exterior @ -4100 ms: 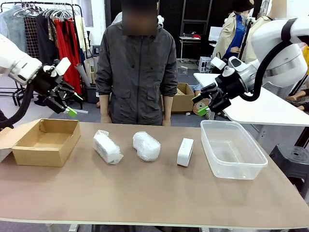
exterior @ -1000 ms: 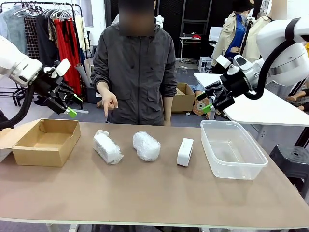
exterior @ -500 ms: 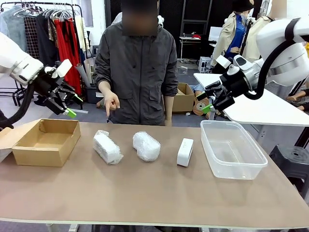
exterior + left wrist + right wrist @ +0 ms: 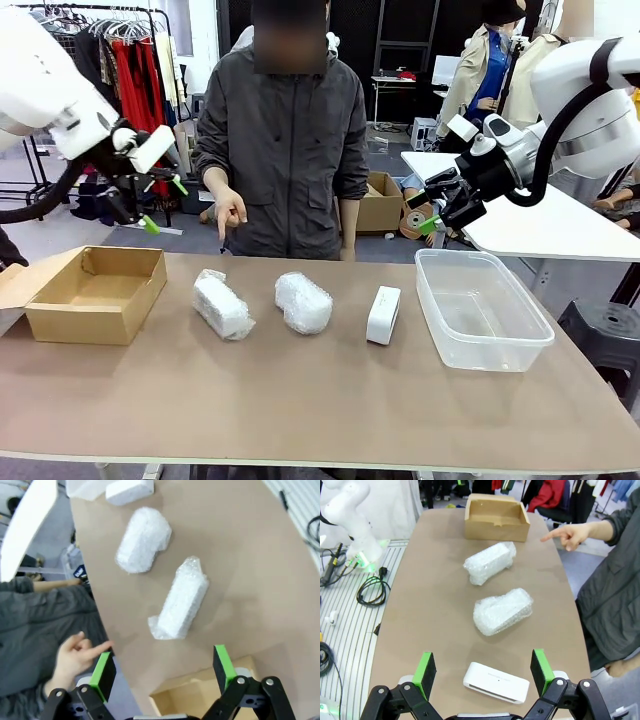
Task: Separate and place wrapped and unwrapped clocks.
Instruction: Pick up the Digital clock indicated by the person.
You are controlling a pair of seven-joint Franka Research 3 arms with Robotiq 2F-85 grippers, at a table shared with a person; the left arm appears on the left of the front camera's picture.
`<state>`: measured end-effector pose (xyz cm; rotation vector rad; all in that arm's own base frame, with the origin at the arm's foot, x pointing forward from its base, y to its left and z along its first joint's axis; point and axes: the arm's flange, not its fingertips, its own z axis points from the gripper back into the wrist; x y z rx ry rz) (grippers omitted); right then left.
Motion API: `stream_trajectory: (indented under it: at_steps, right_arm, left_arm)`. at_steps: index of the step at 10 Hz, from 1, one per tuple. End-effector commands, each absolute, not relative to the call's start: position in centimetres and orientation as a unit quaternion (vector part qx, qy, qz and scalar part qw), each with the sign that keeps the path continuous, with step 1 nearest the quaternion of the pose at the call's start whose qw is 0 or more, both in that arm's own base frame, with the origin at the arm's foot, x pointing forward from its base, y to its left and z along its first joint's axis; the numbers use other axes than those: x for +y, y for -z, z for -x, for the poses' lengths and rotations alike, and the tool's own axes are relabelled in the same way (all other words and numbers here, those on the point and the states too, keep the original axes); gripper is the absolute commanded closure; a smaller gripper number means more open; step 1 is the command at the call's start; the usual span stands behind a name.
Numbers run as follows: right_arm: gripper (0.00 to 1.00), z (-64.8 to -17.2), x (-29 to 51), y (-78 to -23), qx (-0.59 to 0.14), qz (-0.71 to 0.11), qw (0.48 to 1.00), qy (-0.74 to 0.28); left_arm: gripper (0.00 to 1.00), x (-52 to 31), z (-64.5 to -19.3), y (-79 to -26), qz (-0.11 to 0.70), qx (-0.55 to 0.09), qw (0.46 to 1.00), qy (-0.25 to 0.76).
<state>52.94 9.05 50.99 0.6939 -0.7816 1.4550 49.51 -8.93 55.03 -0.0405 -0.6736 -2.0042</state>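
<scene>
Two bubble-wrapped clocks lie mid-table: a blocky bundle (image 4: 222, 305) (image 4: 181, 602) (image 4: 490, 562) and a rounded bundle (image 4: 304, 302) (image 4: 144, 540) (image 4: 502, 611). To their right stands the bare white clock (image 4: 383, 314) (image 4: 129, 490) (image 4: 496, 682). The person's hand (image 4: 230, 213) (image 4: 77, 653) (image 4: 572, 534) points down toward the blocky bundle. My left gripper (image 4: 161, 204) (image 4: 162, 668) hangs open in the air above the cardboard box, holding nothing. Above the tub's far edge my right gripper (image 4: 430, 215) (image 4: 482, 669) is open and holds nothing.
An open brown cardboard box (image 4: 95, 293) (image 4: 496, 518) sits at the table's left end. A clear plastic tub (image 4: 482, 308) sits at the right end. A white table (image 4: 545, 225) stands behind the right arm. The front half of the tabletop (image 4: 320, 400) is bare.
My left arm has risen and swung right, toward the person's side. The person's hand came up and points down at the blocky bundle. The right arm has stayed still over the last second.
</scene>
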Motion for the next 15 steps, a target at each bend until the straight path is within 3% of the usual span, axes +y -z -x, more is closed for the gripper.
stream_trajectory:
  at_steps: [1,4,5,6,15]
  right_arm:
    - [0.0,-52.9,9.0,-51.0,-0.337,-0.302,0.624,-0.637]
    - [0.0,-52.9,9.0,-51.0,-0.337,-0.302,0.624,-0.637]
    - [0.0,-52.9,9.0,-51.0,-0.337,-0.302,0.624,-0.637]
    - [0.0,-52.9,9.0,-51.0,-0.337,-0.302,0.624,-0.637]
    - [0.0,-52.9,9.0,-51.0,-0.337,-0.302,0.624,-0.637]
  left_arm:
    - [0.0,-10.8,-50.1,-53.9,-0.022,-0.275,0.452,0.848]
    - [0.0,-14.5,-50.8,-52.1,-0.044,-0.251,0.445,0.859]
    - [0.0,-14.8,-51.1,-52.1,-0.029,-0.265,0.47,0.841]
    - [0.0,-14.6,-50.7,-52.8,-0.034,-0.261,0.439,0.859]
    - [0.0,-15.0,-50.8,-52.7,-0.035,-0.263,0.444,0.856]
